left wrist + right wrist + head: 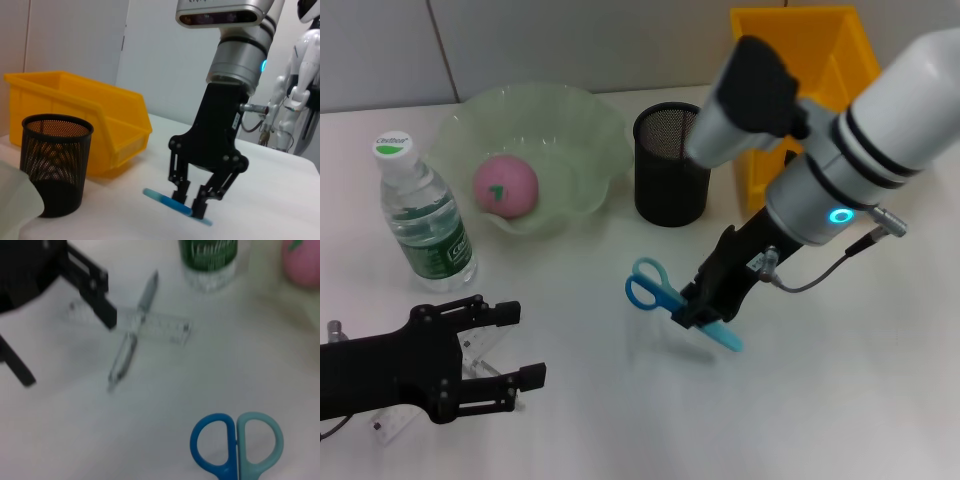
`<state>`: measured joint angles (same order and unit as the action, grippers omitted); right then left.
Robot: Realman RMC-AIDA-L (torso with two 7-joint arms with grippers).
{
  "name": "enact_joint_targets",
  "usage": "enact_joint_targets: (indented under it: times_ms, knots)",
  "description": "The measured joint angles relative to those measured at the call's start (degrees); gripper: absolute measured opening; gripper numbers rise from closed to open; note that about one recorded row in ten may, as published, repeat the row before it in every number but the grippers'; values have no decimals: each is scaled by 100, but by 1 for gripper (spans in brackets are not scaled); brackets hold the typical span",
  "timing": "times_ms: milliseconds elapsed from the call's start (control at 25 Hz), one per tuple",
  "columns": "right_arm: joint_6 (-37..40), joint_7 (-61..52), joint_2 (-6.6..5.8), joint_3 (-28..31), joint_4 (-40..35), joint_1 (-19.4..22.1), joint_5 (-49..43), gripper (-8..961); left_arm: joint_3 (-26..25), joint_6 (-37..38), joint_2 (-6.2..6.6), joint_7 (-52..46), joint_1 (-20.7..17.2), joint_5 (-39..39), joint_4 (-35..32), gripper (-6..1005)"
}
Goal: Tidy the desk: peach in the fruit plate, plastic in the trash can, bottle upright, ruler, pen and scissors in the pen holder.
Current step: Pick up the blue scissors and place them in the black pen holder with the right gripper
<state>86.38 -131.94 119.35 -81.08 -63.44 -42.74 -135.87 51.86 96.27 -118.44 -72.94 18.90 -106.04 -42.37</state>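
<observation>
At the left edge of the desk point(840, 400), the left gripper point(505, 345) hovers low with its 2 black fingers spread wide apart and nothing between them; under it lie a clear ruler point(135, 324) and a silver pen point(131, 337) crossing over the ruler, both flat on the white surface and touched by neither finger. Just behind that gripper the water bottle point(423, 215) stands upright with its white cap on, green label facing forward. Beside it to the right sits the pale green fruit plate point(575, 125), and the pink peach point(505, 186) already rests inside it. Further right, the black mesh pen holder point(670, 165) stands upright beside the plate, with the yellow bin point(840, 60) just behind and to its right. In front of the pen holder, the right gripper point(196, 200) holds the blue scissors point(665, 295) above the desk with handles toward the plate. Its 2 fingers point(201, 201) are narrowed around the blade end and appear pressed against the blades from both sides, the fingertips a little above the tabletop; the scissors' handle loops stay clear of the gripper.
</observation>
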Motion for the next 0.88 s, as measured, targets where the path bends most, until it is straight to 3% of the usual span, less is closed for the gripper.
enact_joint_targets:
  times_ms: [600,760,880]
  knots:
    - [-668,3180,-9,1683,1216,782,2156,233,-116,-114,12,-4,-21,76,76,814]
    - [-728,4421,-9,2269,1773,1067,3537,233,-142,-171,7,-47,-3,76,124,814]
    - [-836,4938,-8,2370,2056,1187,4271,233,-191,-174,12,-49,7,76,136,814]
